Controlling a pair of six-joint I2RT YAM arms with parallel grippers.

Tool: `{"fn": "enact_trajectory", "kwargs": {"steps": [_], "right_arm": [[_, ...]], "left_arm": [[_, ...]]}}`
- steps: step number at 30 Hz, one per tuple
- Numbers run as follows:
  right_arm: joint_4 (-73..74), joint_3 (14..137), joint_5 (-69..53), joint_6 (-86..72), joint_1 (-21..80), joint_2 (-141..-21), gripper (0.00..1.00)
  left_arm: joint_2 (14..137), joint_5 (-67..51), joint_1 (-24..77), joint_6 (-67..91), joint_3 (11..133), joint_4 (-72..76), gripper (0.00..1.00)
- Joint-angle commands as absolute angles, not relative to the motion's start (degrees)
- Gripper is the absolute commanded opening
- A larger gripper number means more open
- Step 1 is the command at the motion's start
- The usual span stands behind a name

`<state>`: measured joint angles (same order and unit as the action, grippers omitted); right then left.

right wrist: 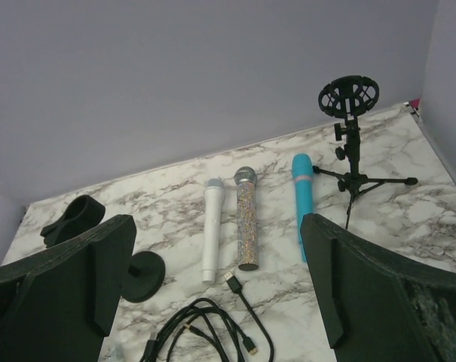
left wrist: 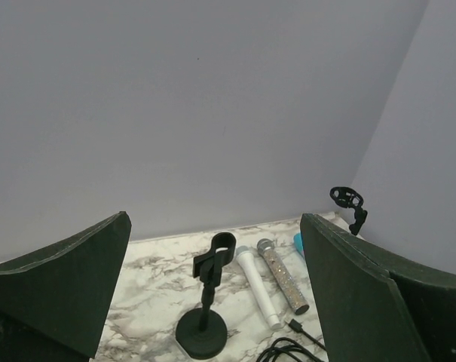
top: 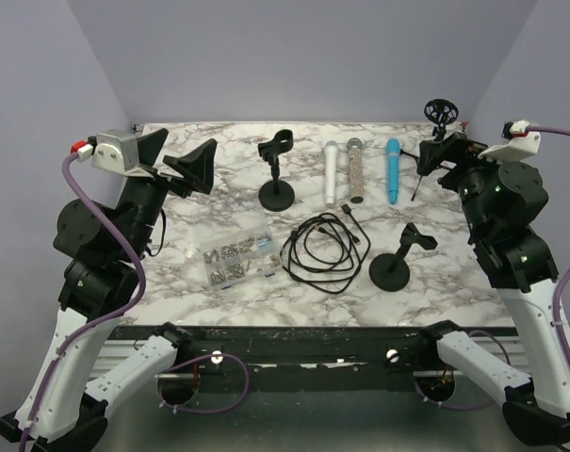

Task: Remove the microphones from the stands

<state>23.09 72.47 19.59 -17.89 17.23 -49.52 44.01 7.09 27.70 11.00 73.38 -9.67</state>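
Microphones are lying flat in a row of three on the white marbled worktop, all of them apart from the stands.

The left claw is hanging above the far left part of the worktop with its black fingers spread wide apart and gripping nothing. The black desk stand with a round base and a clip on top is standing upright just to its right, showing between the fingers in the left wrist view.

The right claw is hovering over the far right part, its fingers also spread wide and closing on nothing. The black tripod stand with a ring-shaped shock mount is standing near it at the far right corner.

Between the two claws the white plastic microphone, the silver glitter microphone and the blue microphone are resting side by side, heads pointing to the far wall.

Nearer the arm bases, a coiled black cable is lying in the middle, a second black round-based stand is standing to its right, and a clear plastic box of small metal parts is sitting to its left.
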Motion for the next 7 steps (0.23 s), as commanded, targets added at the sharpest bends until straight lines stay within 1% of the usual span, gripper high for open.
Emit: {"fn": "enact_trajectory", "kwargs": {"steps": [1,7], "right_arm": [[20.44,74.99,19.40,-16.55,17.14,-48.54,1.00],[20.18,74.97,19.99,-16.22,17.10,-48.11,1.00]], "left_arm": [[44.38,8.00,27.22,11.43,75.34,-11.47,0.99],[44.53,8.29,27.18,10.60,76.28,-11.74,0.99]]}}
